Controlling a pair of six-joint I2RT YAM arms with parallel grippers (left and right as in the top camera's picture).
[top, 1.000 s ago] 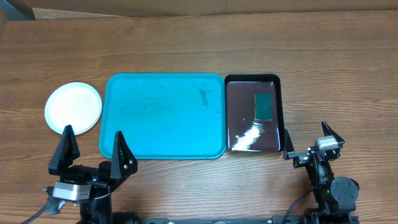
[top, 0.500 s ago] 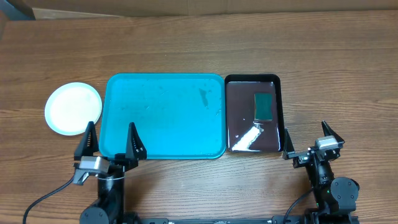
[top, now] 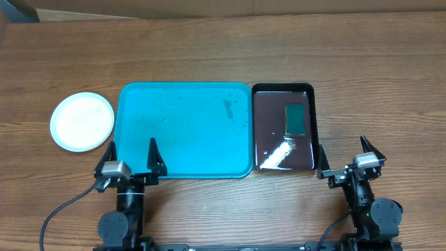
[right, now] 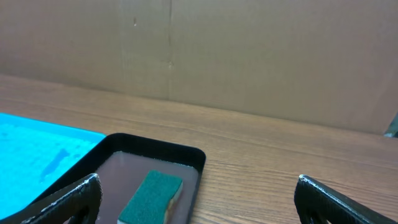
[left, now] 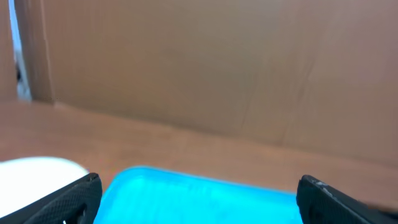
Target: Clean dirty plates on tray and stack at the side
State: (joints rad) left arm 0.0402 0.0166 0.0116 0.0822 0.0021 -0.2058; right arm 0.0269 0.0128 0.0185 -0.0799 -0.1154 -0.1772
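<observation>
The turquoise tray (top: 185, 129) lies bare in the middle of the table; it also shows in the left wrist view (left: 199, 199) and at the left edge of the right wrist view (right: 31, 149). A stack of plates (top: 82, 121) with the white one on top sits on the wood left of the tray, its edge showing in the left wrist view (left: 37, 168). The other plates are hidden under it. My left gripper (top: 131, 157) is open and empty at the tray's near left corner (left: 199, 202). My right gripper (top: 346, 155) is open and empty, right of the black pan (right: 199, 199).
A glossy black pan (top: 259, 97) with dark water and a green sponge (top: 296, 118) stands right of the tray; the sponge also shows in the right wrist view (right: 151, 196). A brown cardboard wall (right: 199, 50) stands along the table's far edge.
My left arm has moved right from beside the plate stack and drawn back to the tray's near left corner, jaws still open. The right arm has not moved.
</observation>
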